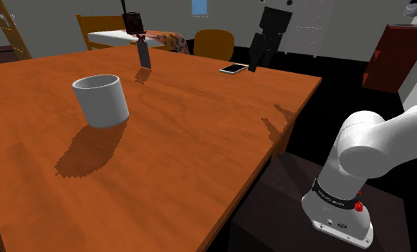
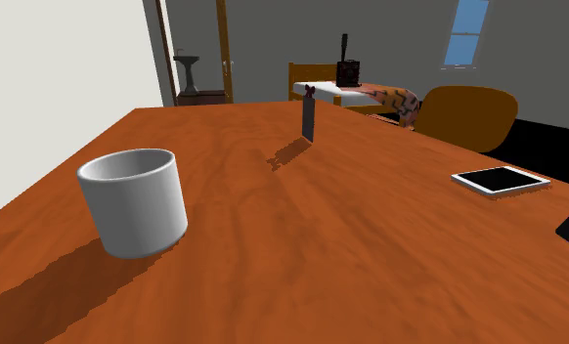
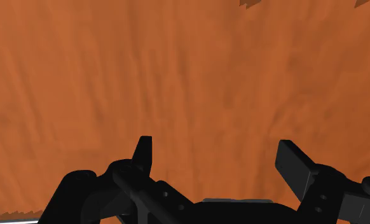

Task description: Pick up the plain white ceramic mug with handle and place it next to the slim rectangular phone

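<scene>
My all-black two-finger end effector (image 3: 217,149) is spread wide and holds nothing, above the bare orange-brown wooden tabletop (image 1: 200,129). The plain white cylindrical mug (image 1: 101,100) stands upright on that tabletop. It is well apart from the slim rectangular white-edged phone (image 1: 233,69), which lies flat near the far edge.

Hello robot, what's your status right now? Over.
Gripper open, over bare tabletop. White mug upright, untouched, well apart from phone. Slim dark upright object stands beyond, not between them.
</scene>
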You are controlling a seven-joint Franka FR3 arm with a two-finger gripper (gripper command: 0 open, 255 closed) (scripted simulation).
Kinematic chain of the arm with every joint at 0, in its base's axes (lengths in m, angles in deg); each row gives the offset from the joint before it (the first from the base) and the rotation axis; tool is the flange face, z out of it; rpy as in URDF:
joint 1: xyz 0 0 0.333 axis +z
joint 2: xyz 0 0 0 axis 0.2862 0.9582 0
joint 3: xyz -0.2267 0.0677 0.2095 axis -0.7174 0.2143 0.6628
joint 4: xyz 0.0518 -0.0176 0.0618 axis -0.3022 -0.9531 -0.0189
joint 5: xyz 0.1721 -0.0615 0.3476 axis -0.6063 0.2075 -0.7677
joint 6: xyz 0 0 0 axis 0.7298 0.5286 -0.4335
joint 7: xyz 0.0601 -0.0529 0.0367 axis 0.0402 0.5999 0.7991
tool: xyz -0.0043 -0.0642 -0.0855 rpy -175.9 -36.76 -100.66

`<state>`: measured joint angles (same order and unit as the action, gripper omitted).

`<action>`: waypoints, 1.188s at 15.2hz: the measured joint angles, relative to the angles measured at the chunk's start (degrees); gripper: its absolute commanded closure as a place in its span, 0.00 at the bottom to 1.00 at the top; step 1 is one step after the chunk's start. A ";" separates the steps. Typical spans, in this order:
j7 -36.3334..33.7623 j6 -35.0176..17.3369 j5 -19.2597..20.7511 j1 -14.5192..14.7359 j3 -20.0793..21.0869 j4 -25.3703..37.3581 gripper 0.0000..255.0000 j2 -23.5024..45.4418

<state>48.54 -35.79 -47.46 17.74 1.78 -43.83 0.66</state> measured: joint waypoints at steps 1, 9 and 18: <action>0.00 0.00 0.00 0.00 0.00 0.00 0.00 0.00; -7.46 -3.40 -2.73 1.61 7.54 7.56 0.00 10.20; -17.36 -6.02 -1.71 2.15 16.79 21.68 0.00 26.11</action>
<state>31.17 -41.81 -49.17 19.89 18.57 -22.14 26.77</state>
